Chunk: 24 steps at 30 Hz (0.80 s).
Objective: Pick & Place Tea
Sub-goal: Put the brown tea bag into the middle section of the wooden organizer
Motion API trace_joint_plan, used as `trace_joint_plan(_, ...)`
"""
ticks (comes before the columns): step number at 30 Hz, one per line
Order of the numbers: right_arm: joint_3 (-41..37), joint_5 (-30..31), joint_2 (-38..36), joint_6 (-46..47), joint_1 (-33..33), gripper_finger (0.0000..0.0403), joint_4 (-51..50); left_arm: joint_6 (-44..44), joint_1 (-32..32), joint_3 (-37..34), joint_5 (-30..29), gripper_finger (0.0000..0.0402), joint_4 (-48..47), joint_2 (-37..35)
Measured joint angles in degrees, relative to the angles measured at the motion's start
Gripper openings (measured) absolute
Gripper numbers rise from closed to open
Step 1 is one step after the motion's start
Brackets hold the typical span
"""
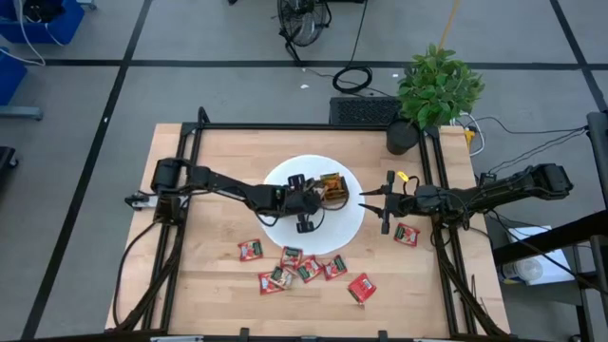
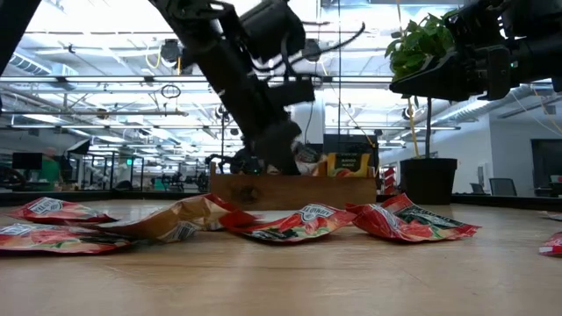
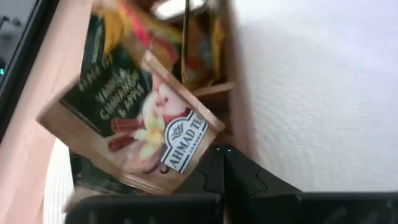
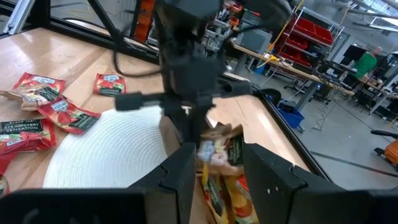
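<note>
A light wooden table point(image 1: 209, 285) stands on grey floor, a white round mat point(image 1: 350, 228) at its centre and a potted plant point(image 1: 432, 90) at the far right corner. Red tea sachets point(image 1: 302, 269) lie scattered along the near side. The left gripper point(image 1: 316, 197) is over the wooden tray point(image 1: 332, 186) on the mat, fingers clamped on a tan tea sachet point(image 3: 140, 118), apparently at the tray's edge. The right gripper point(image 1: 372, 201) hovers at the mat's right rim, fingers point(image 4: 180, 171) part open, holding nothing; another sachet point(image 1: 407, 234) lies beside it.
</note>
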Motion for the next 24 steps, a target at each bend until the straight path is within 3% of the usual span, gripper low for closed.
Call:
trace_joint_plan(5, 0.0, 0.0, 0.0, 0.0, 0.0, 0.0123, 0.0, 2.2, -2.2, 0.0, -0.6, 0.0001, 0.0, -3.2)
trace_joint_plan(12, 0.0, 0.0, 0.0, 0.0, 0.0, 0.0123, 0.0, 4.4, -2.3, 0.1, -6.5, 0.0002, 0.0, -4.8)
trace_joint_plan(17, 0.0, 0.0, 0.0, 0.0, 0.0, 0.0123, 0.0, 4.3, 0.1, 0.1, -4.8, 0.0003, -1.3, -4.3)
trace_joint_plan(24, 0.0, 0.0, 0.0, 0.0, 0.0, 0.0123, 0.0, 2.1, 2.5, 0.1, 1.8, 0.0002, -2.7, -4.1)
